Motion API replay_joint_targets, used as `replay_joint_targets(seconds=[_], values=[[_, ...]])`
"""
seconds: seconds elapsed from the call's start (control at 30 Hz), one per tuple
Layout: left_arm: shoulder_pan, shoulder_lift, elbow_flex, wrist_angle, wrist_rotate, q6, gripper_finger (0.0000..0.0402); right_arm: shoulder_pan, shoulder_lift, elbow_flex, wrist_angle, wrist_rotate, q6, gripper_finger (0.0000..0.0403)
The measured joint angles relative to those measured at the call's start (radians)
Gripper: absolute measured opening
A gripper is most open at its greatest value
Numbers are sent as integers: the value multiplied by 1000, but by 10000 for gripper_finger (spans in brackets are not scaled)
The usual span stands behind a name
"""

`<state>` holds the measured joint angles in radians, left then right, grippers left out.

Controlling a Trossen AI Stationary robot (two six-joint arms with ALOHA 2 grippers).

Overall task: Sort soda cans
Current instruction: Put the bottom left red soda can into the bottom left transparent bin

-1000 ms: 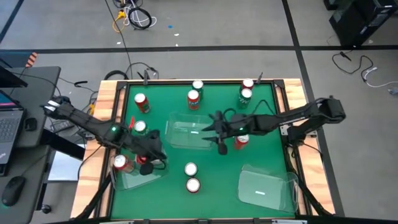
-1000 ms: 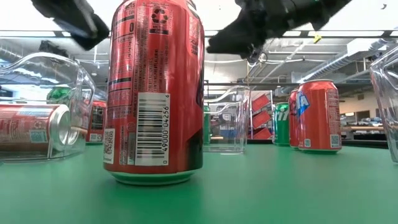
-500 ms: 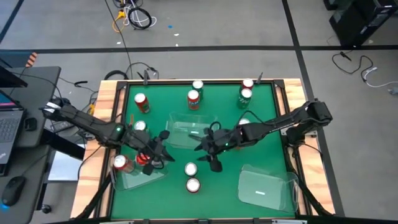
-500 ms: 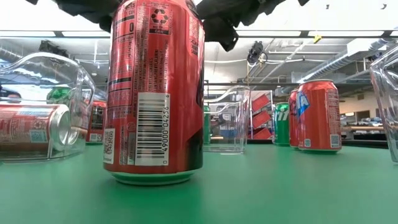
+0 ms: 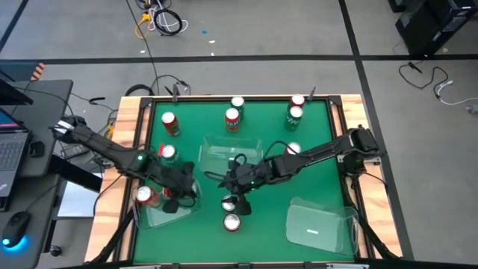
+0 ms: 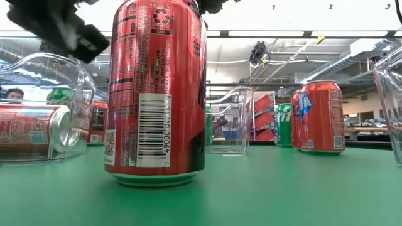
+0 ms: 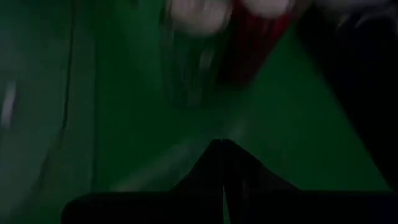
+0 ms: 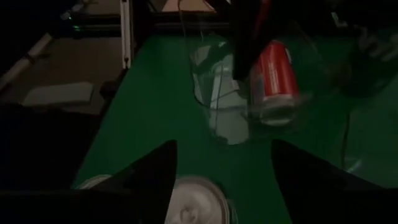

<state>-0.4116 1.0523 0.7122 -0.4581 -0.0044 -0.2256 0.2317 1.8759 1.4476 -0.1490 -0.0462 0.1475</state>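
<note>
Over the near middle of the table (image 5: 314,131), our right gripper (image 5: 233,196) hangs spread above a standing can (image 8: 196,208), gripping nothing. Our left gripper (image 5: 173,202) is pinched closed, empty, over the near-left bin (image 5: 149,217).

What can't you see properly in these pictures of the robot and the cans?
- Left wrist view: blurred and dark; the left gripper shows only shut fingers, and the cans beyond are smears.
- Low view: the big red can blocks the middle of the table, and both grippers are cut off by the top edge.
- High view: can labels are too small to read.
- Right wrist view: the silver can top between the right gripper's open fingers is cut off by the edge, its colour hidden.
</note>
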Motion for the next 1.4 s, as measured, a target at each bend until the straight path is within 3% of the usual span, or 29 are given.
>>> replay_joint_targets(seconds=[0.27,0.43,0.63,0.83,1.1,1.4], values=[[-48,22,142,-427,-83,-250,0,28,20,84,-67,9,-43,263],[-58,87,144,-549,36,-388,10,35,20,85,-82,20,-43,271],[-76,178,145,-557,73,-359,59,35,20,85,-95,20,-51,272],[-75,238,147,-554,8,-328,132,35,20,85,-96,20,-65,271],[-73,248,192,-543,-6,-361,219,37,20,85,-117,20,-62,270],[-65,264,232,-617,-77,-362,244,41,20,85,-123,20,-61,271]])
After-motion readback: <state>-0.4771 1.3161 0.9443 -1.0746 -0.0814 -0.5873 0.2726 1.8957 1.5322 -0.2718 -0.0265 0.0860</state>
